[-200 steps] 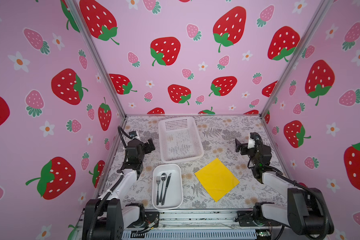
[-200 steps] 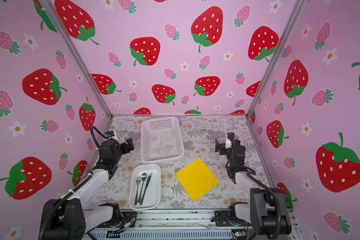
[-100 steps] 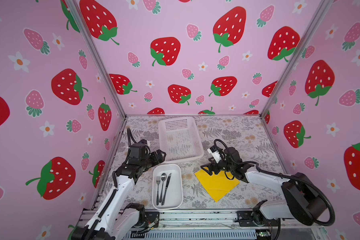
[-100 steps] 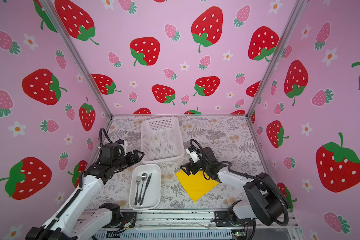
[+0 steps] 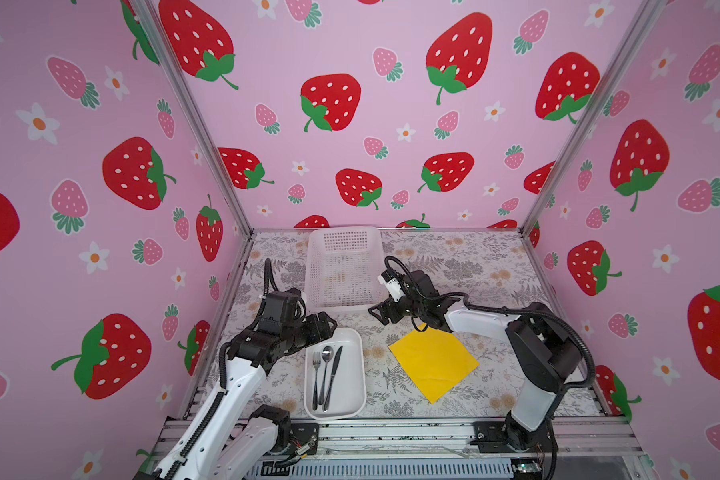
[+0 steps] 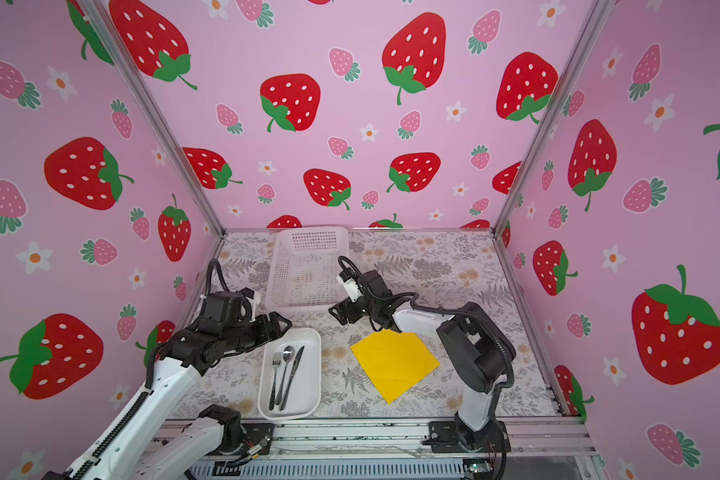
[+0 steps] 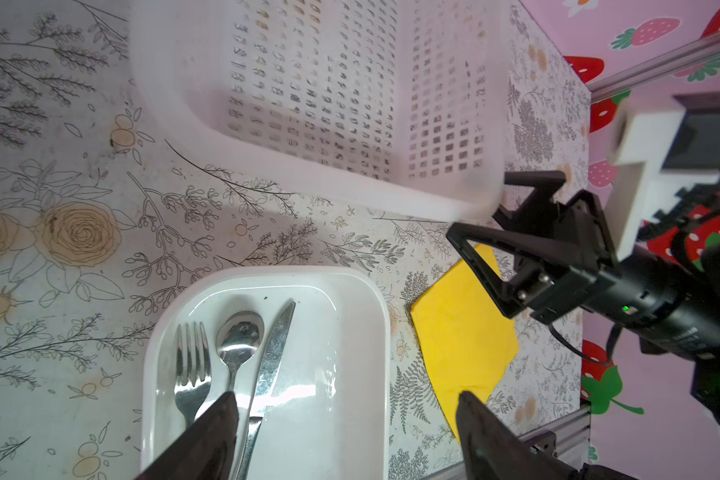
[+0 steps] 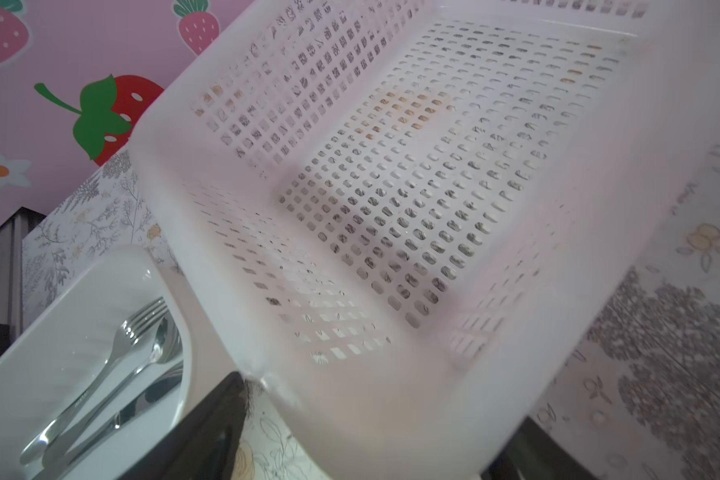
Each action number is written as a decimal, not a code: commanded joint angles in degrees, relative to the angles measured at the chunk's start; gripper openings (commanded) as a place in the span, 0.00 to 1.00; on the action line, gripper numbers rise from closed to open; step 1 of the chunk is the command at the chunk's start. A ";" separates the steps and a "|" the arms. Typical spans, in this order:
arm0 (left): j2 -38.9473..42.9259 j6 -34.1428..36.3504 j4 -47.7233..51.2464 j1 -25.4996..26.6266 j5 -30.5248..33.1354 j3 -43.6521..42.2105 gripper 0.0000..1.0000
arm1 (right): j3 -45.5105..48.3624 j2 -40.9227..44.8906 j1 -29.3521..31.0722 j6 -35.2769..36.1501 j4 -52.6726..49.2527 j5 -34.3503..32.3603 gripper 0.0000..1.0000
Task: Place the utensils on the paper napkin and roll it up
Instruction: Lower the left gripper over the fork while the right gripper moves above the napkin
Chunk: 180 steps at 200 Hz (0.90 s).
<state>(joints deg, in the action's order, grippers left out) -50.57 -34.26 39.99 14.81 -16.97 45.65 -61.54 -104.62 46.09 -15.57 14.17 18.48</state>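
Note:
The utensils, a fork point(image 5: 316, 380), a spoon point(image 5: 326, 365) and a knife point(image 5: 333, 376), lie side by side in a white tray point(image 5: 352, 345), as both top views show. The yellow paper napkin point(image 5: 433, 361) lies flat to the tray's right, turned like a diamond. My left gripper point(image 5: 327, 324) hangs open over the tray's far end. In the left wrist view its fingertips straddle the tray's right half point(image 7: 346, 399), empty. My right gripper point(image 5: 377, 313) is open beyond the napkin's far corner, holding nothing. In the right wrist view the mesh basket's near corner point(image 8: 375, 415) lies between its fingers.
A white mesh basket point(image 5: 346, 266) stands at the back centre, just behind both grippers. The floral table top point(image 5: 495, 270) ends at pink walls on three sides and a metal rail point(image 5: 391, 432) in front. The right arm's forearm point(image 5: 479, 320) crosses above the napkin's far edge.
Both arms have swung in from the side walls toward the middle. The left gripper came over the tray's far end; the right one passed the napkin's far corner to the basket's corner.

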 commanded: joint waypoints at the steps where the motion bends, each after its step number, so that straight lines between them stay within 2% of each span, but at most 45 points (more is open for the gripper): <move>1: -0.97 0.77 4.47 2.19 -0.09 2.77 0.83 | -6.21 -4.96 0.39 -2.72 1.03 1.58 0.82; 27: -2.86 0.72 4.01 5.60 0.53 2.23 0.82 | -14.98 -10.96 0.39 -4.36 -0.97 5.47 0.79; 50: -5.43 0.67 4.43 10.20 2.06 2.90 0.81 | -15.18 -9.27 0.31 -4.24 -1.95 3.66 0.80; 70: -8.59 -0.04 4.13 15.10 4.43 3.67 0.79 | -9.31 -2.49 -0.81 -4.37 -2.19 -2.71 0.83; 79: -10.44 -0.60 3.84 17.34 6.03 4.16 0.78 | -5.27 1.54 -2.10 -6.40 -2.14 -6.33 0.85; 97: -15.19 -1.42 2.44 21.16 8.69 5.49 0.77 | 1.97 8.56 -4.88 -9.97 -1.94 -9.46 0.85; 139: -26.63 -1.28 -0.37 25.17 12.37 9.20 0.70 | 19.58 23.52 -10.22 -16.75 -1.16 -10.27 0.86; 180: -34.07 1.58 -0.34 25.42 14.76 12.28 0.53 | 29.35 32.93 -11.19 -20.72 -3.28 -10.86 0.85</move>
<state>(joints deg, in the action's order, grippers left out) -82.17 -34.22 39.31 40.03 -5.63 54.41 -35.94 -76.05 34.85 -31.77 12.53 9.28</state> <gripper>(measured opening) 0.574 0.856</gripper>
